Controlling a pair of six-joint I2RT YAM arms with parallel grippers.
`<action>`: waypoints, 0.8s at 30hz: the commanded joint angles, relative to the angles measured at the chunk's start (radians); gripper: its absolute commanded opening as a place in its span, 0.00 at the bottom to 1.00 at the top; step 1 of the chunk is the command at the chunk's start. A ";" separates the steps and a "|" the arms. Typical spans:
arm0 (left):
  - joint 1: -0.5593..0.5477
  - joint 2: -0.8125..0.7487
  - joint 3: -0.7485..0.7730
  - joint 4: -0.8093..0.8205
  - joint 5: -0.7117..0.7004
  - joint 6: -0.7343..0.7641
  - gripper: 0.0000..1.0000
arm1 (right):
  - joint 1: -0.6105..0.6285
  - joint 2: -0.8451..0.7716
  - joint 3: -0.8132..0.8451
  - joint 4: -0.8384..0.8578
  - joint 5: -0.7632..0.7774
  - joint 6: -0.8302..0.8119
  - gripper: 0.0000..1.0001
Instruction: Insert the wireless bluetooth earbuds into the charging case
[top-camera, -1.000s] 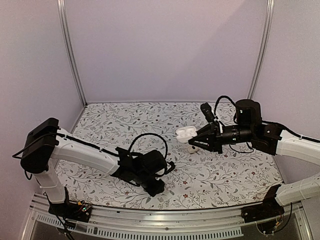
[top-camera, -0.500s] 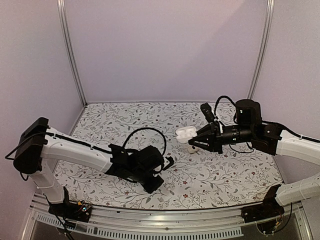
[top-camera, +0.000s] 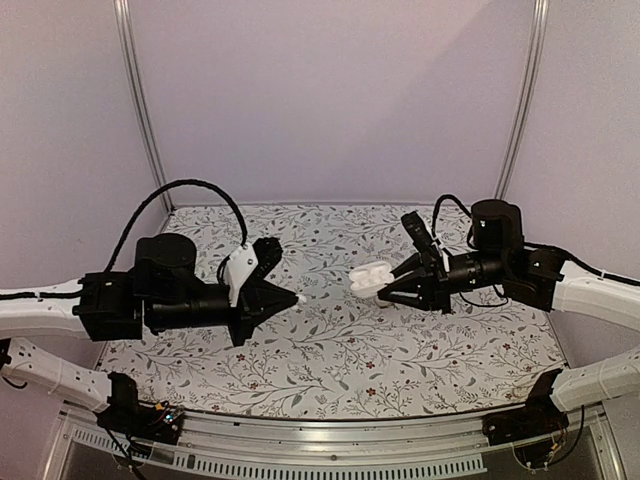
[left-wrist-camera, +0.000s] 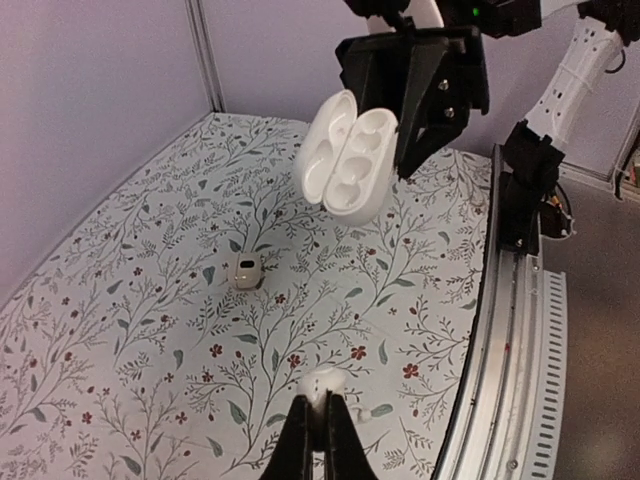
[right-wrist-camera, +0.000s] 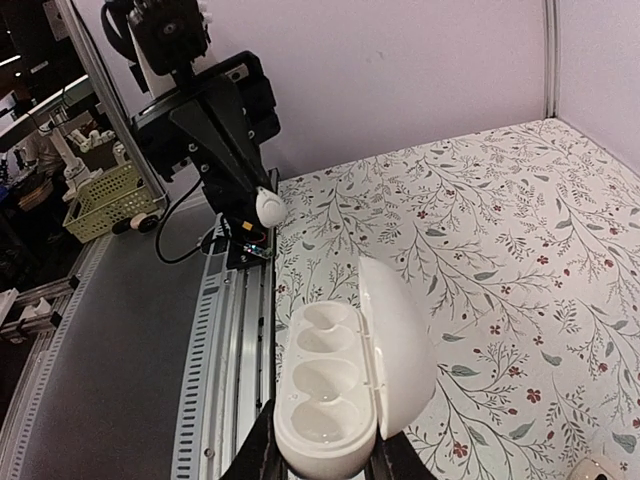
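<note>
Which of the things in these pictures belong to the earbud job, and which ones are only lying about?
Job: earbud pinched in the left hand; open charging case held by the right hand.
Lying about: small pale piece on the table, too small to identify; yellow basket beyond the table.

You will find no text, label, brand, number or sign that can be read in any of the three views.
</note>
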 joint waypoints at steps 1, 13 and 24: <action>-0.022 -0.020 0.035 0.061 0.028 0.186 0.00 | 0.021 0.011 -0.005 0.024 -0.097 -0.027 0.00; -0.064 0.122 0.185 0.030 0.162 0.352 0.00 | 0.123 0.042 0.029 -0.050 -0.031 -0.132 0.00; -0.086 0.213 0.230 0.018 0.137 0.345 0.00 | 0.135 0.036 0.031 -0.045 -0.011 -0.140 0.00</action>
